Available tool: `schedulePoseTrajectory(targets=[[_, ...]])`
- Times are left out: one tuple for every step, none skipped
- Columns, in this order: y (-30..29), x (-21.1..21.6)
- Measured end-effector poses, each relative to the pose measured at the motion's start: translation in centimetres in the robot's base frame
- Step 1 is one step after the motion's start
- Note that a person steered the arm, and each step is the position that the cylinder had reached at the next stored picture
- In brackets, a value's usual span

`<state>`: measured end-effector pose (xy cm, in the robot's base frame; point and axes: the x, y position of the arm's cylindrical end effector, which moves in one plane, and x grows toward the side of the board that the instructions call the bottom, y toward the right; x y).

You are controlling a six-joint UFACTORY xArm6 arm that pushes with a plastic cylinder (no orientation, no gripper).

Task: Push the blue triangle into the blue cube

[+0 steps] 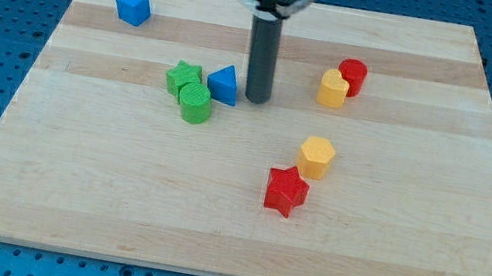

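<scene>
The blue triangle lies near the board's middle, left of centre. It touches a green star and a green cylinder on its left side. The blue cube sits alone near the view's top left corner of the board. My tip stands just to the right of the blue triangle, very close to its right edge; I cannot tell if it touches.
A red cylinder and a yellow heart sit together at the right. A yellow hexagon and a red star lie below centre. The wooden board ends at blue perforated table on all sides.
</scene>
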<state>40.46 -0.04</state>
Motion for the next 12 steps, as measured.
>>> schedulePoseTrajectory(targets=[[0.9,2.4],[-1.3,3.9],[-3.3,3.3],[-4.1,-0.4],[-4.9,-5.2],[-6.0,-8.9],[-8.9,-9.8],[-11.7,-9.8],[-9.1,-9.8],[-6.4,-7.7],[-8.0,-6.0],[-10.5,-6.0]])
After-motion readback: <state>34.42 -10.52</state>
